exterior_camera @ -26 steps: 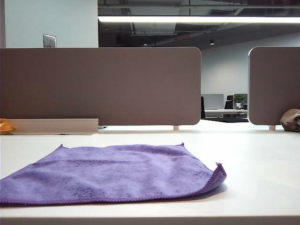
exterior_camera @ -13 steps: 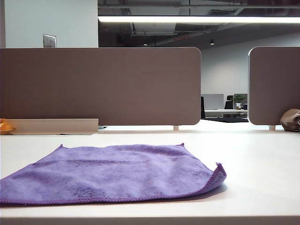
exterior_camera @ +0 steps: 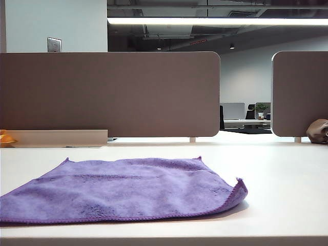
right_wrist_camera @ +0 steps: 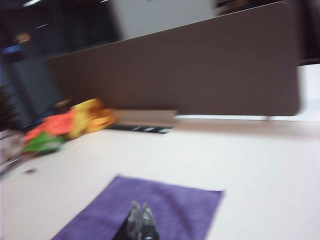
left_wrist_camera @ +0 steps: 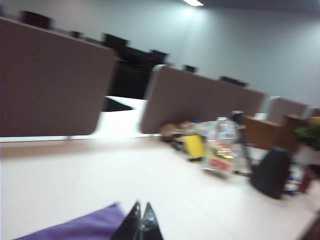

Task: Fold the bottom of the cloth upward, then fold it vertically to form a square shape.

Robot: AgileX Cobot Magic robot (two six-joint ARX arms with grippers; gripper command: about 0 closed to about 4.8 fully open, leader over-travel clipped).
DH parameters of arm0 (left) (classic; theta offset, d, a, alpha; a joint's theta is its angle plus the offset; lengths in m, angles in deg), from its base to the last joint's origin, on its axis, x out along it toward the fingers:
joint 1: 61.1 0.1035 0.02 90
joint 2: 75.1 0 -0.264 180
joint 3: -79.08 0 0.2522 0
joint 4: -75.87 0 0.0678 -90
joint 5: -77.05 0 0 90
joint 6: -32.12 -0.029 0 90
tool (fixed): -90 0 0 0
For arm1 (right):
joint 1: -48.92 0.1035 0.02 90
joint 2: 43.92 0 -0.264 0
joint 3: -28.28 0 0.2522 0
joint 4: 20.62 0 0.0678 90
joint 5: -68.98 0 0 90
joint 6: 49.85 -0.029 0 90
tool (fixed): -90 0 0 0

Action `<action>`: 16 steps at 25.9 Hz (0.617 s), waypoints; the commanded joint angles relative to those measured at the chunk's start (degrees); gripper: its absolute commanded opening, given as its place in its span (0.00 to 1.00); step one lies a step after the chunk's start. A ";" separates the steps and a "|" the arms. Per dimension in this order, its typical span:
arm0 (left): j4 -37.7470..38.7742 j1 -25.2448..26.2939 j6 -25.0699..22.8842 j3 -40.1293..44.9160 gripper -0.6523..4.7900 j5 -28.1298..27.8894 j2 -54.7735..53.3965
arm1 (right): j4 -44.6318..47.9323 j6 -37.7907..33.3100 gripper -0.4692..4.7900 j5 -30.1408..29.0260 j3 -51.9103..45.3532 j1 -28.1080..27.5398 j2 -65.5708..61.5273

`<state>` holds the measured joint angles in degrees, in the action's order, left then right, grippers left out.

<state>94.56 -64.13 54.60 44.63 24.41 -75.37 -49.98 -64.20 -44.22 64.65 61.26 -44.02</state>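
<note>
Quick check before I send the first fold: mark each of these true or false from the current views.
1. The cloth lies spread flat on the table. True.
2. The left claw is open wide. False: its tips are together.
3. The right claw grips the cloth. False: it is shut, with the cloth ahead of it.
4. A brownish lump sits at the table's far right. True.
5. Both arms show in the exterior view. False: neither does.

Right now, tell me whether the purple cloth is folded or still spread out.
Spread, not folded: the cloth lies as a single layer on the table, only its right corner curling up. Neither gripper, left or right, holds it.
</note>
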 commanded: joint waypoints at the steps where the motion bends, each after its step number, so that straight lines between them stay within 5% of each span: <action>1: 0.68 0.09 5.25 -2.64 0.11 2.56 -0.07 | -9.38 -0.15 0.09 -2.86 3.67 0.02 -0.09; 5: 5.57 0.09 6.08 -5.79 0.11 2.75 -0.07 | -19.67 5.20 0.09 -2.84 7.96 0.07 -0.98; 11: 24.00 0.09 6.47 -17.00 0.11 -0.33 -1.18 | -26.40 7.76 0.09 -2.64 16.31 0.26 -8.55; 16: 30.29 0.09 5.97 -28.24 0.11 -6.84 -5.05 | -31.89 12.17 0.09 -1.77 26.23 1.22 -19.26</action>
<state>123.85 -64.13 61.11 18.36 19.60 -78.98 -80.71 -54.30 -46.67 89.63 61.65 -61.55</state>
